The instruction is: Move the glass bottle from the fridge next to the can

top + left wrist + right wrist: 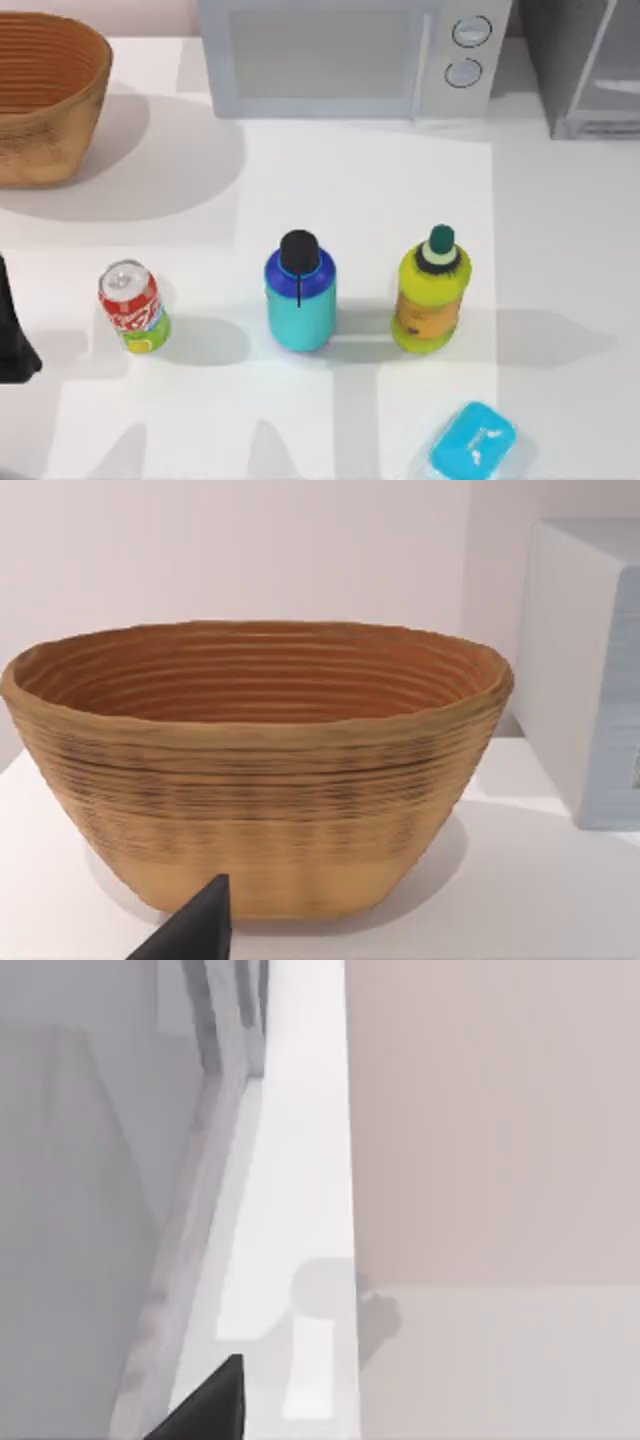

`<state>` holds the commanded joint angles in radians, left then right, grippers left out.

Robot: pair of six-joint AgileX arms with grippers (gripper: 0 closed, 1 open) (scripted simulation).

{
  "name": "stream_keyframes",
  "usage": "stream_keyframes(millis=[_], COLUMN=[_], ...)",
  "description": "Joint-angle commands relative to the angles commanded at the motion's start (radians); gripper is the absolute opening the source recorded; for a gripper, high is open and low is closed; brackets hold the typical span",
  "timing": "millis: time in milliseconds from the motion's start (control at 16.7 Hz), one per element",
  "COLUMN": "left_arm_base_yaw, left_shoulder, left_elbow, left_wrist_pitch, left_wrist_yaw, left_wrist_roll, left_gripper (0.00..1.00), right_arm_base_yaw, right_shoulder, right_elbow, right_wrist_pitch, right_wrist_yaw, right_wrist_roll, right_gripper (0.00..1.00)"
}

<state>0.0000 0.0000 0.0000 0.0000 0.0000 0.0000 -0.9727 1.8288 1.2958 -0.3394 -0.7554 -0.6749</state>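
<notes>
The glass bottle point(300, 292), cyan with a blue shoulder and a black cap, stands upright on the table in the front middle. The red can point(132, 307) stands upright to its left, with a gap between them. The grey fridge point(585, 70) sits at the back right corner, and the bottle is outside it. My left arm point(12, 335) is parked at the table's left edge, apart from the can. A dark part of my left gripper point(200, 925) points at a basket. My right gripper point(205, 1410) hangs beside a grey panel with a light frame point(190, 1210).
A woven basket point(45, 95) stands at the back left, and a white microwave point(350, 55) at the back middle. A yellow-green bottle point(432, 290) stands right of the glass bottle. A light blue object point(472, 440) lies at the front right.
</notes>
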Motion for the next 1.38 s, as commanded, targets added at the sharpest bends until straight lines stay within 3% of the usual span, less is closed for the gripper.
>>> stream_keyframes(millis=[480,660,840,1200,1380], left_arm_base_yaw=[0.0,0.0,0.0,0.0,0.0], left_shoulder=[0.0,0.0,0.0,0.0,0.0], left_elbow=[0.0,0.0,0.0,0.0,0.0], left_wrist_pitch=[0.0,0.0,0.0,0.0,0.0], left_wrist_yaw=[0.0,0.0,0.0,0.0,0.0], left_wrist_roll=[0.0,0.0,0.0,0.0,0.0], left_gripper=[1.0,1.0,1.0,1.0,1.0], right_arm_base_yaw=[0.033,0.097,0.256,0.738,0.892], right_shoulder=[-0.008,-0.02,-0.048,-0.143,-0.189], right_elbow=[-0.012,-0.033,-0.083,-0.218,-0.278], right_wrist_pitch=[0.057,0.085,0.144,0.299,0.364], right_wrist_yaw=[0.01,0.071,0.197,0.542,0.681], right_wrist_roll=[0.051,0.103,0.212,0.5,0.62], right_gripper=[1.0,1.0,1.0,1.0,1.0])
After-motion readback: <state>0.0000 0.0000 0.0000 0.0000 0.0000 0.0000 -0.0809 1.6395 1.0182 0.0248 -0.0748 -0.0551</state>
